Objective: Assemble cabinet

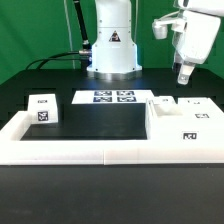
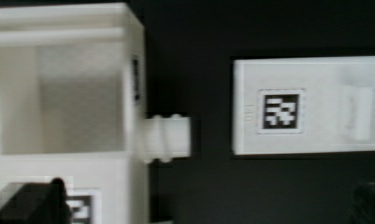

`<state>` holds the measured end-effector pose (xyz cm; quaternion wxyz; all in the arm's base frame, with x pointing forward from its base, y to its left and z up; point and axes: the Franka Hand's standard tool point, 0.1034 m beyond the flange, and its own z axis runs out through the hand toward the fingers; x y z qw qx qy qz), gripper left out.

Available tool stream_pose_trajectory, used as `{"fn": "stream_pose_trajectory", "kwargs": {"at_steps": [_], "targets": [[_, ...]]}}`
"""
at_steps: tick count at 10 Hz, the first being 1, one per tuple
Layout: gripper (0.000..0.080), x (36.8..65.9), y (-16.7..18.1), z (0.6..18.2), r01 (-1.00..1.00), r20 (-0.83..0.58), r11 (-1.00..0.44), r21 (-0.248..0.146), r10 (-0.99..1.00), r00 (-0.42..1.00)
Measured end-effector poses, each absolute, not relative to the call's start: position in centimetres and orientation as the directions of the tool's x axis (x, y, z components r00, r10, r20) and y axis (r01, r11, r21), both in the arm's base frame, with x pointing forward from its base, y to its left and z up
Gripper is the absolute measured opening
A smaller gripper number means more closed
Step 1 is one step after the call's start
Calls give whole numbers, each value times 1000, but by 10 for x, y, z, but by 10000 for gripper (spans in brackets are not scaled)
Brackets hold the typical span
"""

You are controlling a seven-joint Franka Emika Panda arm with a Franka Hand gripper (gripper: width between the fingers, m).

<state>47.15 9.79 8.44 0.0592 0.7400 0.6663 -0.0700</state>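
The white box-shaped cabinet body [image 1: 163, 117] stands on the black table at the exterior view's right. A flat white panel with a tag [image 1: 197, 109] lies right beside it. In the wrist view the body [image 2: 59, 90] shows its open hollow and a round peg [image 2: 166, 138] on its side. The tagged panel [image 2: 308, 105] lies across a dark gap from it. My gripper [image 1: 184, 72] hangs well above these parts, open and empty. In the wrist view its dark fingertips [image 2: 33, 205] sit far apart at the picture's edge, around the gripper's middle [image 2: 202, 212].
A small white tagged piece [image 1: 43, 108] sits at the exterior view's left. The marker board [image 1: 113, 97] lies in front of the robot base [image 1: 111, 45]. A low white rail frame [image 1: 100, 150] borders the table's front and sides.
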Motion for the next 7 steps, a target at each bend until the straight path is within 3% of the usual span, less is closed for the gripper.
{"fn": "stream_pose_trajectory", "kwargs": {"at_steps": [3,7], "targets": [[797,427,96,64,995,-155,-93,-29,984,88],[797,421,95,59,995,-155,-94,-39,984,87]]}}
